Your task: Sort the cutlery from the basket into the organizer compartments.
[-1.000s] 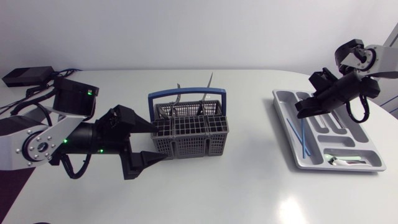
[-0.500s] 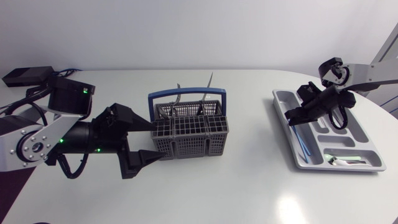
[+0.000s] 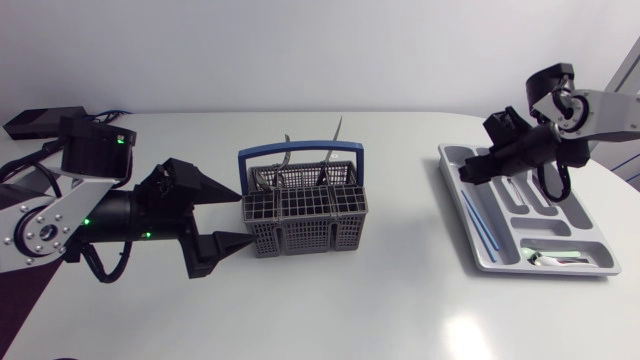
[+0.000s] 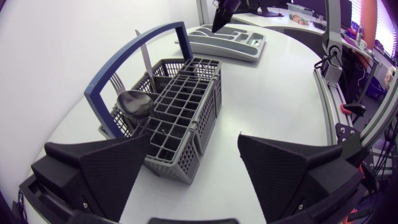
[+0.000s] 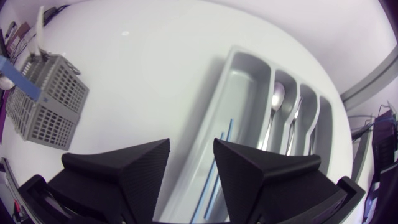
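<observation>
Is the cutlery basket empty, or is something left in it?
Not empty. The basket holds a spoon, a fork and a knife, standing upright along one side.

Overhead head view, low wrist views, shared basket (image 4: pixel 180 115)

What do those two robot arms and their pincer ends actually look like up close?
Both arms are silver-grey links joined by black joints. The left arm shows small green lights and a loose black cable. The right arm carries a looping black cable. The left tool and right tool are matte black, each with two broad wedge-shaped fingers.
</observation>
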`<move>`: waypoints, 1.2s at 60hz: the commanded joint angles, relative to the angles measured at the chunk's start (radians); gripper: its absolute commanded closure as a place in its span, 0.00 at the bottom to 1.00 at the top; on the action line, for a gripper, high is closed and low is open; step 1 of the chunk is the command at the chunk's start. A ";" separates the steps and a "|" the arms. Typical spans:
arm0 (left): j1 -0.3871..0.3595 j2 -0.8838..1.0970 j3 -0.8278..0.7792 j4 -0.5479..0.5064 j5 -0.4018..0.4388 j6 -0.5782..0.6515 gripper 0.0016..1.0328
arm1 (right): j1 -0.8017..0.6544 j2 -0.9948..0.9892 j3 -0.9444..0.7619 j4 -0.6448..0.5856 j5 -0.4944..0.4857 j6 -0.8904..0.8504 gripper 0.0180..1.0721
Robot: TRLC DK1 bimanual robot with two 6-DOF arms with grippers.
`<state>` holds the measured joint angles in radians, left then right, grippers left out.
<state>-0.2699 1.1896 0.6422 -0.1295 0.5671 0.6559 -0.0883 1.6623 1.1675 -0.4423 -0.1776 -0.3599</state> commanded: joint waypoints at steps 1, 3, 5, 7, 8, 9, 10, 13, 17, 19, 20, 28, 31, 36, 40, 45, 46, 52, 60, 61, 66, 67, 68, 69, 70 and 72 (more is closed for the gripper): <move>0.006 -0.015 -0.019 0.014 -0.001 0.019 0.06 | 0.087 -0.130 -0.071 0.022 0.009 0.013 0.44; 0.006 -0.018 -0.022 0.016 -0.001 0.019 0.06 | 0.130 -0.177 -0.094 0.036 0.020 0.018 0.44; 0.008 -0.019 -0.026 0.022 -0.001 0.019 0.06 | 0.174 -0.213 -0.109 0.042 0.044 0.024 0.44; 0.009 -0.019 -0.027 0.025 -0.001 0.019 0.06 | 0.223 -0.246 -0.118 0.043 0.049 0.029 0.44; 0.011 -0.019 -0.027 0.027 -0.001 0.019 0.06 | 0.243 -0.257 -0.120 0.045 0.052 0.035 0.44; 0.012 -0.019 -0.029 0.028 -0.001 0.019 0.06 | 0.265 -0.268 -0.121 0.047 0.058 0.041 0.44; 0.015 -0.019 -0.029 0.031 -0.001 0.019 0.06 | 0.279 -0.272 -0.121 0.047 0.061 0.044 0.44; 0.024 -0.019 -0.035 0.042 -0.001 0.017 0.06 | 0.341 -0.292 -0.115 0.047 0.070 0.062 0.44; 0.031 -0.019 -0.038 0.054 -0.001 0.013 0.06 | 0.412 -0.300 -0.111 0.056 0.086 0.082 0.44; 0.032 -0.018 -0.041 0.056 -0.001 0.011 0.06 | 0.460 -0.300 -0.109 0.065 0.098 0.096 0.44; 0.034 -0.019 -0.042 0.056 -0.001 0.011 0.06 | 0.476 -0.299 -0.108 0.071 0.104 0.101 0.44; 0.035 -0.018 -0.055 0.074 -0.001 0.008 0.06 | 0.625 -0.279 -0.094 0.113 0.141 0.142 0.44; 0.037 -0.016 -0.058 0.082 -0.001 0.008 0.06 | 0.668 -0.269 -0.086 0.128 0.148 0.148 0.44; 0.041 -0.010 -0.059 0.096 -0.001 0.007 0.06 | 0.745 -0.246 -0.063 0.149 0.171 0.151 0.44; 0.044 -0.004 -0.061 0.103 -0.001 0.007 0.06 | 0.779 -0.230 -0.051 0.160 0.173 0.147 0.44; 0.046 0.005 -0.064 0.119 -0.001 0.005 0.06 | 0.814 -0.194 -0.034 0.178 0.188 0.142 0.44; 0.046 0.008 -0.064 0.122 -0.001 0.005 0.06 | 0.820 -0.188 -0.029 0.180 0.188 0.142 0.44; 0.051 0.016 -0.067 0.137 -0.001 0.002 0.06 | 0.841 -0.141 -0.009 0.203 0.188 0.147 0.44; 0.060 0.027 -0.084 0.176 0.001 -0.001 0.06 | 0.877 -0.085 0.009 0.241 0.207 0.154 0.44; 0.060 0.027 -0.085 0.177 0.001 -0.001 0.06 | 0.884 -0.078 0.014 0.248 0.211 0.154 0.44; 0.061 0.030 -0.098 0.199 -0.001 -0.002 0.06 | 0.909 -0.044 0.032 0.263 0.224 0.159 0.44; 0.063 0.030 -0.099 0.203 -0.001 -0.002 0.06 | 0.914 -0.038 0.035 0.266 0.224 0.162 0.44; 0.063 0.030 -0.099 0.205 -0.001 -0.002 0.06 | 0.920 -0.032 0.037 0.275 0.230 0.162 0.44; 0.064 0.030 -0.101 0.208 -0.001 -0.004 0.06 | 0.923 -0.029 0.037 0.283 0.231 0.162 0.44; 0.064 0.030 -0.101 0.209 -0.001 -0.004 0.06 | 0.927 -0.026 0.037 0.289 0.234 0.162 0.44; 0.066 0.030 -0.102 0.212 -0.001 -0.004 0.06 | 0.935 -0.018 0.038 0.303 0.244 0.162 0.44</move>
<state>-0.2157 1.2053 0.5663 0.0624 0.5671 0.6552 0.8272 1.6154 1.1801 -0.1673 0.0456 -0.2268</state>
